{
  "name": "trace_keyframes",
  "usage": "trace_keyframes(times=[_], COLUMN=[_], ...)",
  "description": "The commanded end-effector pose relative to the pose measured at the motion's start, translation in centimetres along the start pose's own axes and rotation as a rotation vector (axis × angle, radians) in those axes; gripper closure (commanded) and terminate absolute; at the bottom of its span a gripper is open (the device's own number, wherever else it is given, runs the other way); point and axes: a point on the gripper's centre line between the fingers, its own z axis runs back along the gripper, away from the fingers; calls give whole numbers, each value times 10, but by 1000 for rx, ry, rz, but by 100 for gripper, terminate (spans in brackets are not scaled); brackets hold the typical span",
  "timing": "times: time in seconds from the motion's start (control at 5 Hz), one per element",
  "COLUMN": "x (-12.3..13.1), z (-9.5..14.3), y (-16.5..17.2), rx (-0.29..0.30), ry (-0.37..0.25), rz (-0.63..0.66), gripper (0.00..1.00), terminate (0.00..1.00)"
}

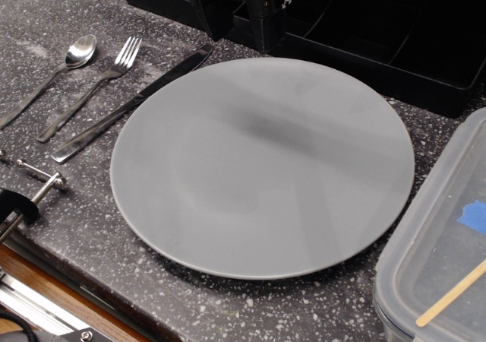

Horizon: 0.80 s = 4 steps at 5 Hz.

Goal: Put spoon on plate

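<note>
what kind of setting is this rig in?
Likely a kitchen-style counter mocked up for testing: speckled dark countertop, a grey plate with spoon, fork and knife beside it, and a lidded plastic container. The clamp at the edge suggests a lab.

A dark speckled stone counter (68, 228) with a wooden front edge (53, 289), lit softly from above.

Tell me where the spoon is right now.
The spoon lies on the speckled counter at the far left of the view, just left of the fork, well clear of the grey plate.
</note>
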Motion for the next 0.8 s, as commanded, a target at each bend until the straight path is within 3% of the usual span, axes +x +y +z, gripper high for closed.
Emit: trace_keyframes(times=[0.0, 0.4, 0.6], x=[0, -12, -36], z=[0, 61, 76], y=[0, 64, 106], rx=[0, -50, -45], ry=[0, 26, 53], rz=[0, -125, -114], gripper=[0, 0, 0], terminate=[0, 0, 0])
